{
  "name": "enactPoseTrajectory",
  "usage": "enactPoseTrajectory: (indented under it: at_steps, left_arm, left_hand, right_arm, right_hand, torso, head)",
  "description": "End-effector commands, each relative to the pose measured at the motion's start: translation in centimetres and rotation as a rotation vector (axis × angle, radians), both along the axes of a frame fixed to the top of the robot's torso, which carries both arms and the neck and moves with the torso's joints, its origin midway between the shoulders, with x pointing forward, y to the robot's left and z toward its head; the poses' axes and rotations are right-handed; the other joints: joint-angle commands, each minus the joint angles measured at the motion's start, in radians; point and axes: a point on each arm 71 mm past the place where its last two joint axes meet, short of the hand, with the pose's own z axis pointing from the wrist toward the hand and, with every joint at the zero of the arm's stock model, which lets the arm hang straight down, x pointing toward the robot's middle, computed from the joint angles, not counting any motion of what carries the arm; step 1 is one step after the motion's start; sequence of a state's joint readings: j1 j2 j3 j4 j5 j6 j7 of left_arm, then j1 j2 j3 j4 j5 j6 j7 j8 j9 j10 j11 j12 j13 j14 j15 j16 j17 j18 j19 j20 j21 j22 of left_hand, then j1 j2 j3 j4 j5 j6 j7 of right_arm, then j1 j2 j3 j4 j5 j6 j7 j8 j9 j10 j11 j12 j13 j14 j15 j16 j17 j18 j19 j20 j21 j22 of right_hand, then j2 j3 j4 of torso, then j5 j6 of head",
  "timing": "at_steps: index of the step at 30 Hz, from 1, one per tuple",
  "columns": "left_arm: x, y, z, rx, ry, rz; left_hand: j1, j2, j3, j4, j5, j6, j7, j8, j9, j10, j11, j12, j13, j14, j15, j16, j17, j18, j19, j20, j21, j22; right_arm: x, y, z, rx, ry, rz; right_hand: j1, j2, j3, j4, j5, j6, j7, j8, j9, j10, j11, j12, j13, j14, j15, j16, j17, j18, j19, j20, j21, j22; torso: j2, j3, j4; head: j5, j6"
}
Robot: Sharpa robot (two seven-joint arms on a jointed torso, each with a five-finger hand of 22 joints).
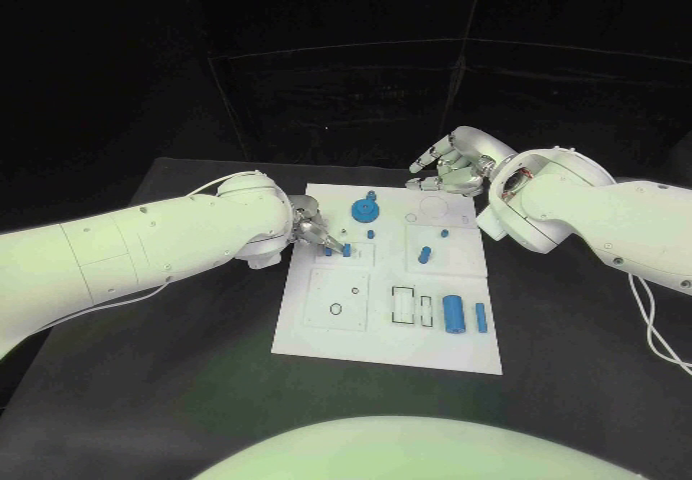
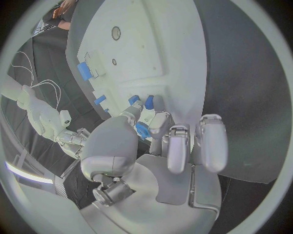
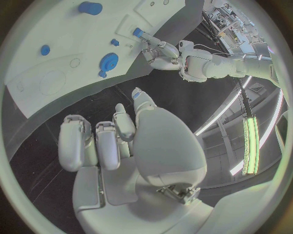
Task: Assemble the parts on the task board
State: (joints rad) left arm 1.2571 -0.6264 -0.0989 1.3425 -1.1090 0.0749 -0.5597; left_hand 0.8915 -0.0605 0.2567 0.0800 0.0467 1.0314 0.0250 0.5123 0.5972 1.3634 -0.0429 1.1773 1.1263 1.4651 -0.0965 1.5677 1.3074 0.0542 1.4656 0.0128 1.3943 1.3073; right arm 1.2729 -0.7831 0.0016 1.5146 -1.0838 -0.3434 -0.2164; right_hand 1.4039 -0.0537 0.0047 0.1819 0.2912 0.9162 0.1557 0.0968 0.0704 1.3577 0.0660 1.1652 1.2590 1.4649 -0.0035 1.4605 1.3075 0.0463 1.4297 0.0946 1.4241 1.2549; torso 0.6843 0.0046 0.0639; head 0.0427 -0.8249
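In the head view the task board (image 1: 433, 345), a white plate, lies in the middle of the black table (image 1: 173, 400). On it are a blue gear-shaped part (image 1: 366, 209) near its far edge, a small blue peg (image 1: 426, 254) toward the middle, and a long blue cylinder (image 1: 453, 313) with a shorter blue pin (image 1: 480, 322) beside it near the front right. The left hand (image 1: 312, 232) reaches in over the board's left edge, its fingers down at two small blue pieces (image 1: 336, 250) there. The right hand (image 1: 451, 165) hangs past the board's far right corner, fingers curled loosely, apart from every part.

In the left wrist view the left hand (image 2: 160, 127) has its fingertips (image 2: 148, 103) bent down onto the board, pinching a small blue part (image 2: 142, 130) between thumb and a finger; other blue pieces (image 2: 84, 71) sit further along the plate.

In the right wrist view the right hand (image 3: 116, 134) holds nothing, its fingers partly bent and spread over bare table, off the board's edge. The gear (image 3: 110, 60) and a blue cylinder (image 3: 90, 7) lie on the plate well beyond its fingertips.
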Motion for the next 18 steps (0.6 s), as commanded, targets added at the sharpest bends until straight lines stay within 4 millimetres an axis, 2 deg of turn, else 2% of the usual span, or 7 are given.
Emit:
enactPoseTrajectory:
  at_steps: [1,14,16,18]
  left_arm:
    - [0.0,0.1,0.1,-0.01,-0.02,0.014]
    - [-0.1,0.8,0.7,-0.04,-0.05,0.032]
    - [0.2,0.9,1.1,-0.081,-0.072,0.048]
    - [0.5,1.1,1.6,-0.152,-0.096,0.073]
  left_hand:
    - [-0.008,0.004,-0.029,0.013,0.001,0.004,-0.001,0.005,-0.002,0.007,-0.002,0.005,0.0,0.106,-0.005,0.003,0.263,-0.008,0.042,-0.006,0.003,0.092]
    - [0.01,0.018,-0.08,0.031,0.001,-0.003,-0.001,0.007,-0.008,-0.001,-0.002,-0.008,-0.013,0.106,-0.006,0.003,0.263,-0.005,0.038,-0.007,-0.01,0.08]
    - [0.019,0.023,-0.098,0.038,0.001,-0.019,0.005,0.004,-0.012,-0.026,0.003,-0.043,-0.05,0.106,-0.003,0.003,0.263,0.002,0.026,-0.005,-0.039,0.053]
    - [0.043,0.035,-0.118,0.042,0.002,-0.055,0.021,-0.006,-0.022,-0.092,0.016,-0.13,-0.14,0.106,0.009,0.003,0.263,0.021,-0.01,0.003,-0.128,-0.028]
  right_arm:
    - [0.0,0.1,0.1,0.0,-0.001,0.009]
    - [0.0,0.1,0.1,0.0,-0.001,0.012]
    - [0.0,0.1,0.1,0.0,-0.001,0.011]
    - [0.0,0.1,0.1,0.0,-0.001,0.011]
  right_hand:
    - [-0.001,0.009,-0.004,0.0,0.007,-0.005,0.0,0.003,-0.001,-0.008,-0.001,-0.002,-0.002,0.065,-0.009,-0.006,0.088,0.019,-0.004,0.001,-0.005,-0.001]
    - [0.0,0.006,-0.006,0.0,0.007,-0.006,0.0,0.003,-0.001,-0.009,-0.001,-0.004,-0.003,0.064,-0.009,-0.007,0.087,0.019,-0.004,0.001,-0.005,-0.002]
    - [0.0,0.006,-0.006,0.0,0.007,-0.006,0.0,0.003,-0.001,-0.009,-0.001,-0.004,-0.003,0.064,-0.009,-0.007,0.087,0.019,-0.004,0.001,-0.005,-0.002]
    - [0.0,0.006,-0.006,0.0,0.007,-0.006,0.0,0.003,-0.001,-0.009,-0.001,-0.004,-0.003,0.064,-0.009,-0.007,0.087,0.019,-0.004,0.001,-0.005,-0.002]
  torso:
    - [0.0,0.0001,0.0006]
    - [0.0,0.0005,-0.0001]
    - [0.0,0.0006,0.0001]
    - [-0.001,0.0013,0.0013]
  head:
    - [0.0,0.0]
    - [0.001,0.001]
    - [-0.001,0.001]
    - [-0.004,0.001]
